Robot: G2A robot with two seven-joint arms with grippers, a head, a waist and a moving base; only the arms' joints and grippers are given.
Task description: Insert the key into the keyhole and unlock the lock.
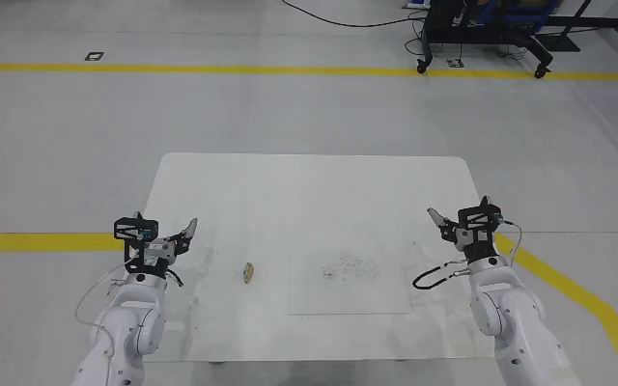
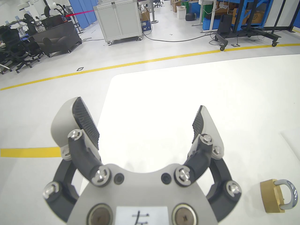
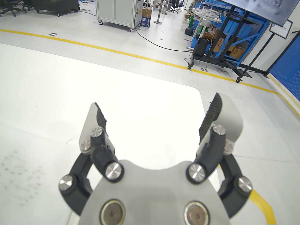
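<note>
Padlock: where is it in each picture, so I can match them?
Top view: padlock lies near the table's front edge, beside the left pincer.
Left wrist view: padlock on the table beside that pincer, toward the table's middle.
Right wrist view: faces the table's far corner instead.
Shared landmark: the yellow floor line.

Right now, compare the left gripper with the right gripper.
The left gripper hovers by the left edge of the table, with the padlock close beside it; the right gripper hovers by the right edge, far from the padlock. The left gripper's plate carries a white label; the right gripper's shows none. Both are open and empty.
</note>
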